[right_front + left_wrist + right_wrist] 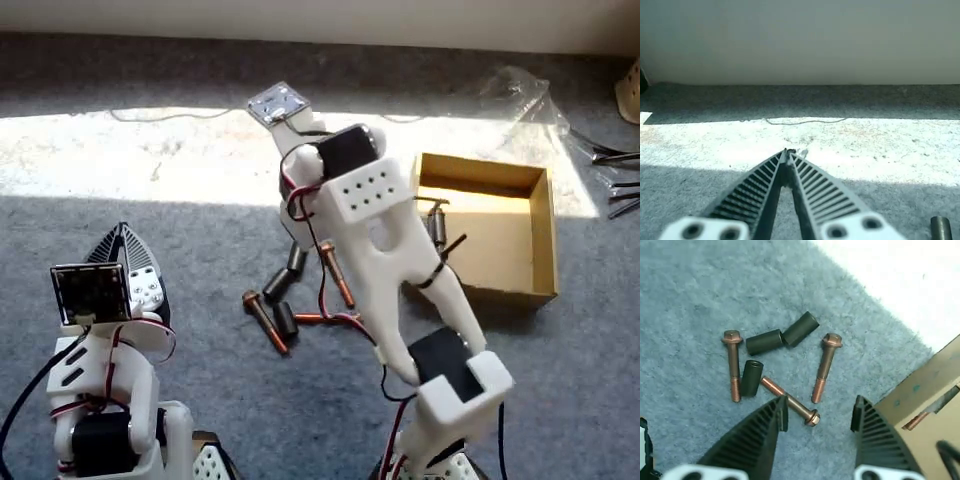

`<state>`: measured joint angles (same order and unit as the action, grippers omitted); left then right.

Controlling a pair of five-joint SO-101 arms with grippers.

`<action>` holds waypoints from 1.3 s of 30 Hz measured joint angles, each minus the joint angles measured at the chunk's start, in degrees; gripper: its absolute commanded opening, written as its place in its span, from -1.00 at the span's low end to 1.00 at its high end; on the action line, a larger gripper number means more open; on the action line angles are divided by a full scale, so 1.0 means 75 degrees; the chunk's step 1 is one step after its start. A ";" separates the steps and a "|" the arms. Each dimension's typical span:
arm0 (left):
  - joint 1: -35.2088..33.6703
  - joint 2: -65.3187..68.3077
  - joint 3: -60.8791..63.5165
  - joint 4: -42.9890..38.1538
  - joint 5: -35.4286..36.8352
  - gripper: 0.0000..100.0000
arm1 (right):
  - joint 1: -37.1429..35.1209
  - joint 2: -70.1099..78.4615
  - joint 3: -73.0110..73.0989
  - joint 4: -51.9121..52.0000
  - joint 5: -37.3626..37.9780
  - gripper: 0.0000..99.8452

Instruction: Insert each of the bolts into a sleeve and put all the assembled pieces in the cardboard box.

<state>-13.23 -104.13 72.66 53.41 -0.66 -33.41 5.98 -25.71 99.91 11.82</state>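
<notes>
A grey carpet (200, 380) covers the ground. A wide band of sunlight crosses it, and a pale wall (800, 40) stands at the far side. A thin wire (805, 120) lies on the sunlit part, and a clear bag (520, 90) lies near the far edge.

The box (485, 176) stands open on the carpet, partly in the sun, just beside the right arm (400, 260). Inside it lie two dark pieces (437, 224), close to the wall of the box that is nearest to this arm. I cannot tell exactly how these pieces are built.

Three bolts (826, 367) and three sleeves (764, 341) lie loose on the carpet near the box, in the shade. No bolt of these three is inside a sleeve. Two sleeves lie almost end to end and touch at one corner. The third sleeve (751, 377) lies just beside a second bolt (733, 365), almost parallel to it. The third bolt (790, 401) has its threaded end near this sleeve.

The right gripper (820, 407) is above this group. Its jaws are wide apart and hold nothing, and the head of the third bolt shows between its fingers (771, 422).

The left gripper (789, 159) is well apart from the bolts. It points over the sunlit carpet toward the wall. Its jaws are pressed together, with nothing between them.
</notes>
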 measured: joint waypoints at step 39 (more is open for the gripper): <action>0.0000 0.0000 0.0000 0.0000 0.0000 -0.98 | -0.1313 -0.4196 0.8862 -0.5310 -0.1032 -0.62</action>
<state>-13.23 -104.13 72.66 53.41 -0.66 -43.25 -25.49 40.75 60.09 4.09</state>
